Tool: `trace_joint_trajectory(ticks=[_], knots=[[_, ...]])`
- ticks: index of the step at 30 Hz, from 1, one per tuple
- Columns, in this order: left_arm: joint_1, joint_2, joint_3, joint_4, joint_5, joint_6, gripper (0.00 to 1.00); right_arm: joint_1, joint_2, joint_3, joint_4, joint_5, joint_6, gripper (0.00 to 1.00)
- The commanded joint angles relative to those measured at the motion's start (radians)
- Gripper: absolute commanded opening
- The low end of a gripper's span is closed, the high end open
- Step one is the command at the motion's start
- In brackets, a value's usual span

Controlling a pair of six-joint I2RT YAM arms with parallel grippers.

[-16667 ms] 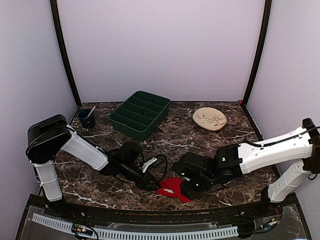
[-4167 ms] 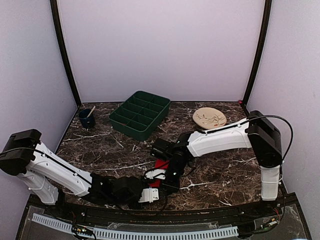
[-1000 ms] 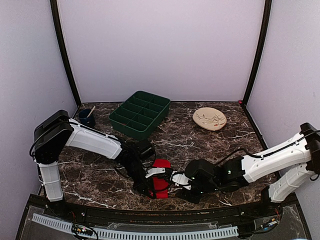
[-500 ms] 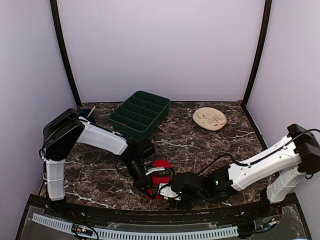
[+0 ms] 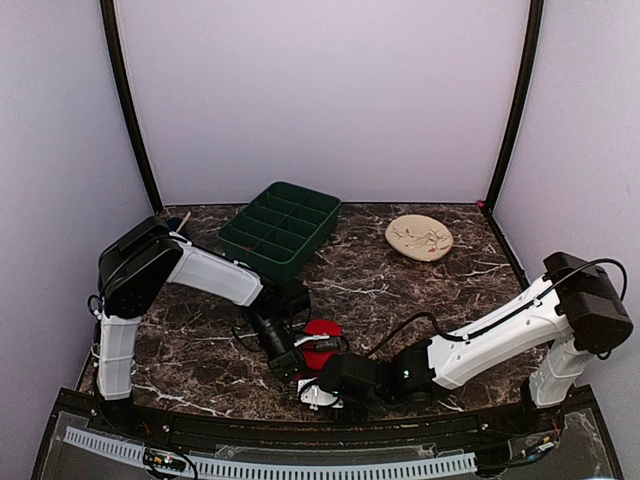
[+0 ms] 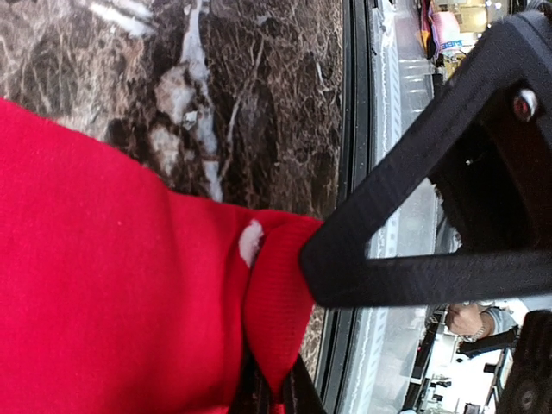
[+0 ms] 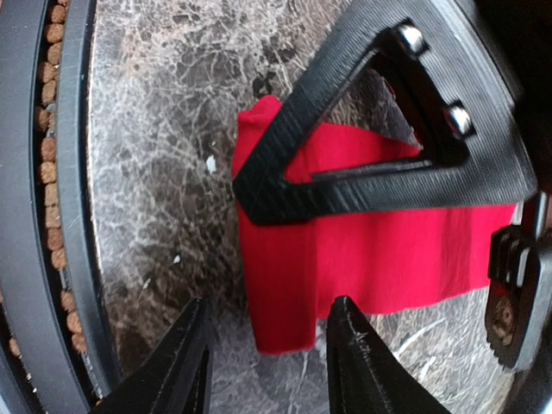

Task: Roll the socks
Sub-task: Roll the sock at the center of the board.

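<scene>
Socks are lying near the middle of the table's front edge. Left gripper is pinching the red fabric, and the right gripper has its fingers spread around one end.

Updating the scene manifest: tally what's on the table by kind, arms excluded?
red sock bundle: 1 (can't tell how many socks are in it)
green tray: 1
beige plate: 1
dark cup, partly hidden: 1
Total: 4
</scene>
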Motion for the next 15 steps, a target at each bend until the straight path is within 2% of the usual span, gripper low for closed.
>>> trace_joint_trajectory(ticks=[1, 4, 8, 15], knots=[[0.008, 0.04, 0.009, -0.069, -0.039, 0.038, 0.0, 0.01, 0.037, 0.033, 0.022, 0.033, -0.054, 0.42], [0.009, 0.052, 0.02, -0.084, -0.035, 0.044, 0.0, 0.01, 0.053, 0.039, 0.017, 0.037, -0.07, 0.4], [0.01, 0.07, 0.043, -0.108, -0.031, 0.055, 0.0, 0.01, 0.07, 0.039, 0.006, 0.034, -0.084, 0.29], [0.012, 0.083, 0.046, -0.119, -0.025, 0.061, 0.02, 0.001, 0.093, 0.049, -0.018, 0.017, -0.09, 0.21]])
